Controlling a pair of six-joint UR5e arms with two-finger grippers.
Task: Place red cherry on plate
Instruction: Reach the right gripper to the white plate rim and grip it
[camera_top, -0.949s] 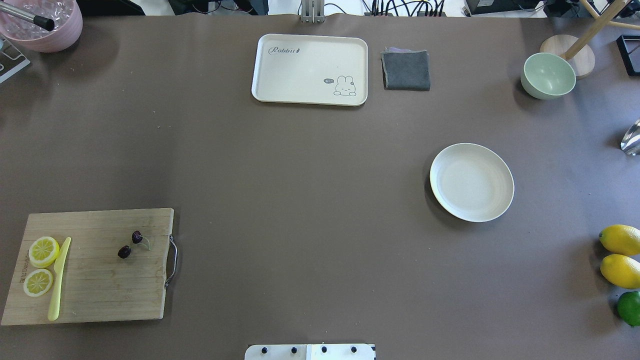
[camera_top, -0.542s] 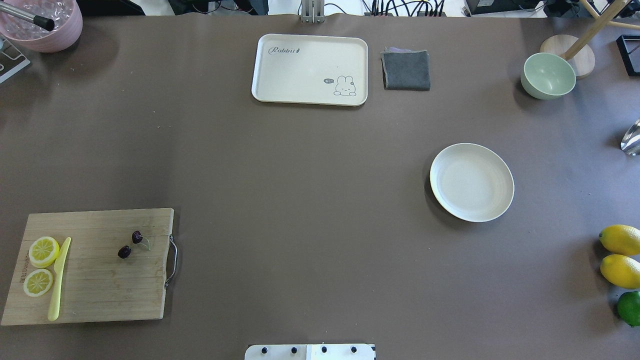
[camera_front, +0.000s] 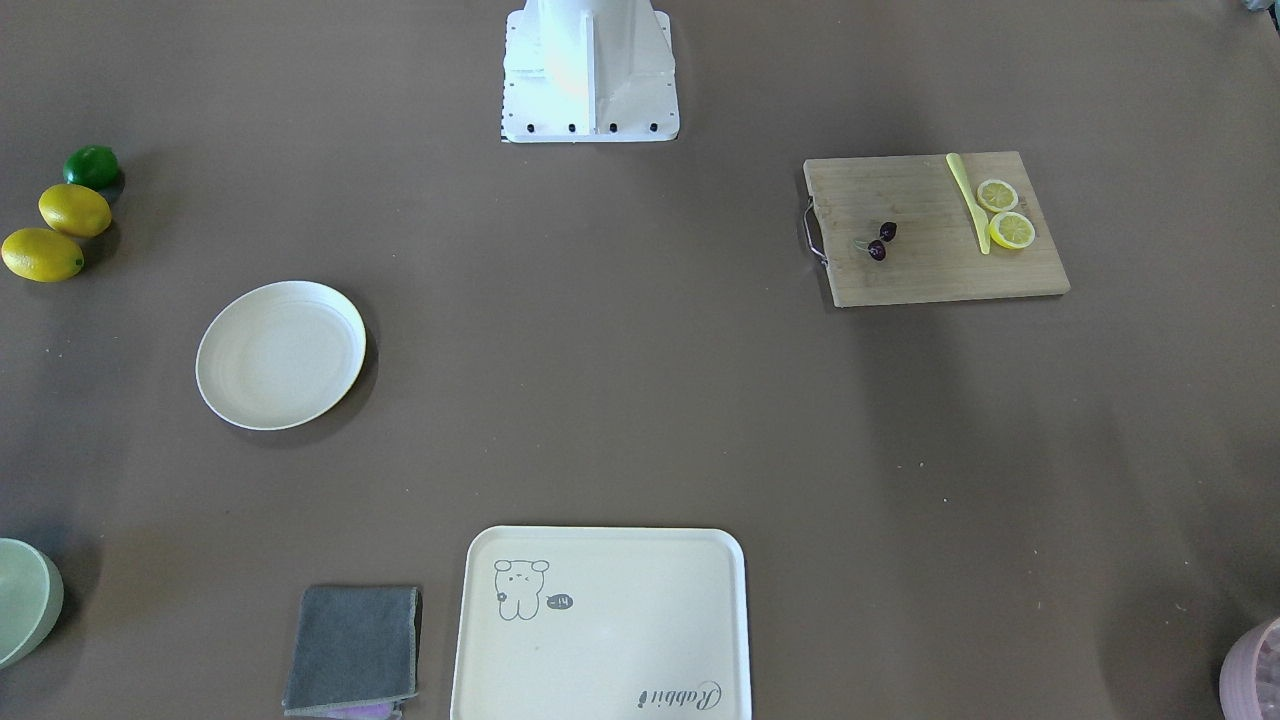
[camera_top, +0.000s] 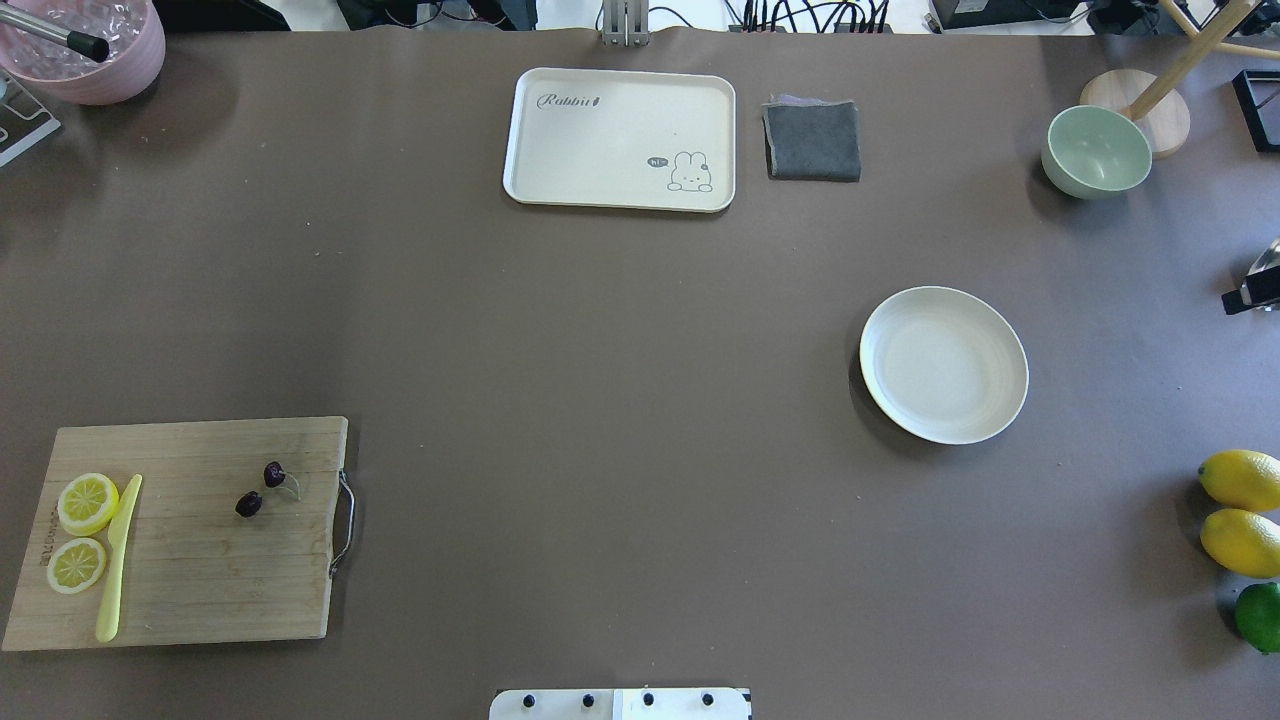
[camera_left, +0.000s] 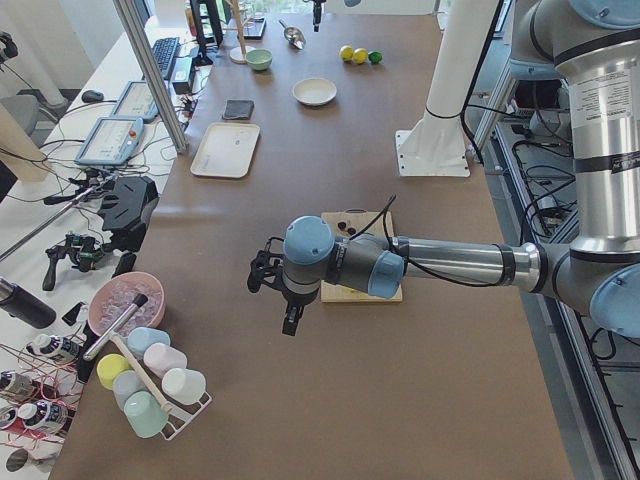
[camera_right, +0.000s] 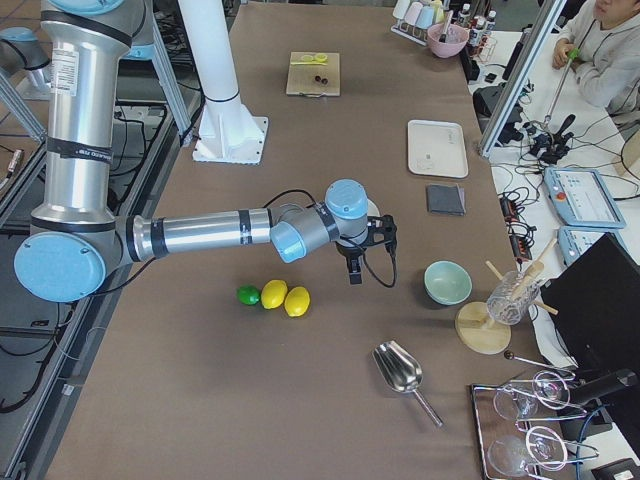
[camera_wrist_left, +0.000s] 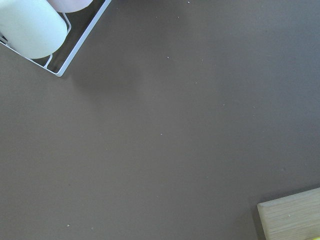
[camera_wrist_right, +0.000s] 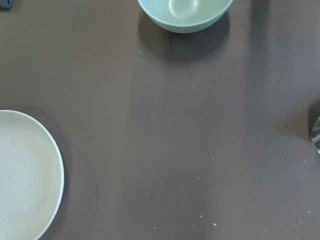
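The red cherry (camera_top: 262, 488), two tiny dark fruits on green stems, lies on the wooden cutting board (camera_top: 200, 570) at the near left, also seen in the front view (camera_front: 882, 240). The cream plate (camera_top: 943, 364) sits bare on the right. My right gripper (camera_right: 353, 272) hovers over the table between the plate and the green bowl; only a black part of it (camera_top: 1254, 292) shows at the overhead view's right edge. My left gripper (camera_left: 291, 320) hangs over bare table beyond the board's left end. I cannot tell whether either is open or shut.
Two lemon slices (camera_top: 85, 503) and a yellow knife (camera_top: 118, 560) share the board. A rabbit tray (camera_top: 620, 120) and grey cloth (camera_top: 812, 140) lie at the back, a green bowl (camera_top: 1096, 150) back right, lemons (camera_top: 1240, 478) and a lime (camera_top: 1260, 615) near right.
A black part of the right gripper has come into the overhead view's right edge, over the metal scoop. Cherry, plate and board have not moved.
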